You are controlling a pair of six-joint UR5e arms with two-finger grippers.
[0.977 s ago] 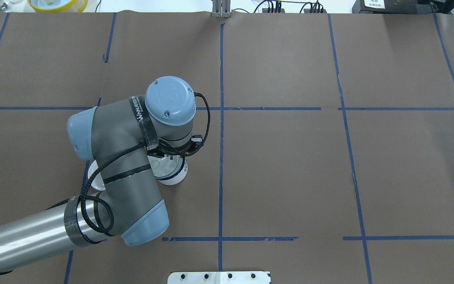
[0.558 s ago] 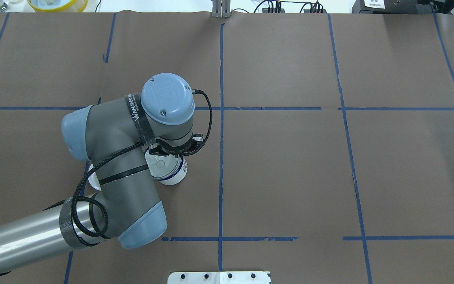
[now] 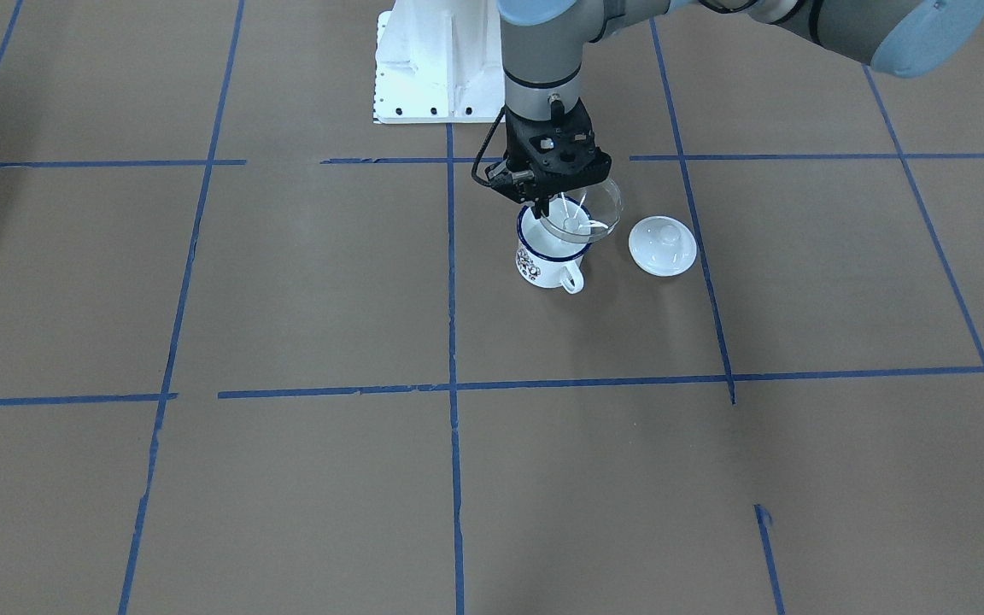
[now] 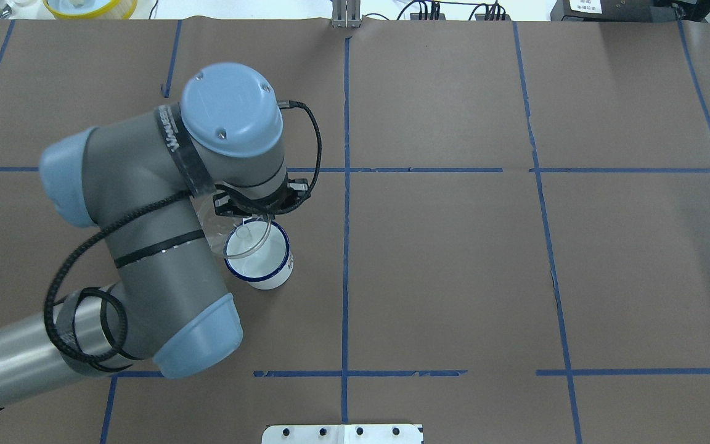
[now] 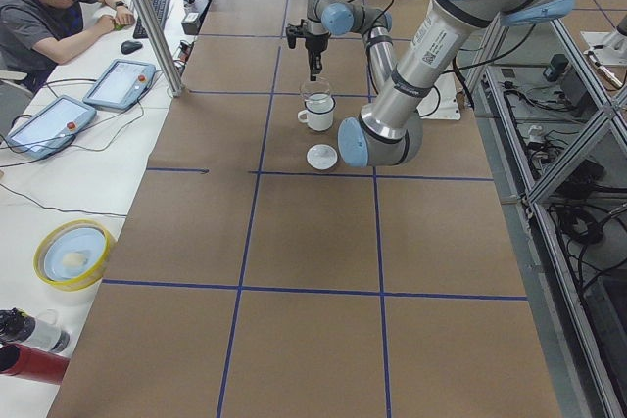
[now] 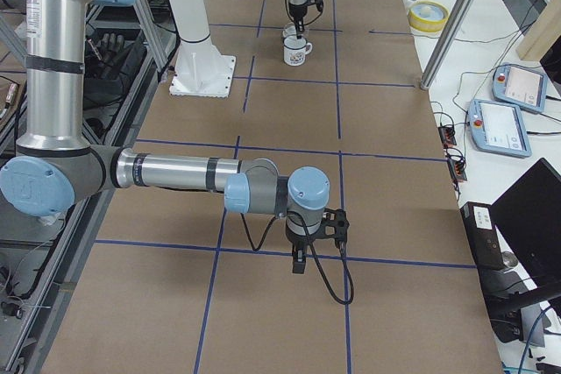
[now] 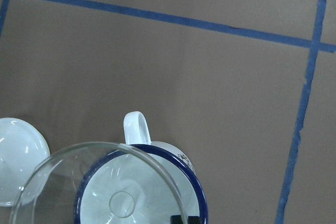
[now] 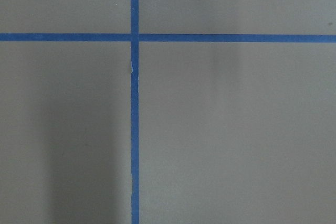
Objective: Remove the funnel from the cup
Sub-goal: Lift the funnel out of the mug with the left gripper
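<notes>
While pinching funnel [image 3: 586, 213] rim, left gripper [image 3: 542, 206], narrow, holds funnel over cup [image 3: 546, 261].

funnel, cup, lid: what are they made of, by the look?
funnel: clear glossy plastic, probably; the cup shows through it.
cup: likely white enamelled metal; glossy, thin dark blue rim.
lid: glossy white; enamel or ceramic, cannot tell.
</notes>
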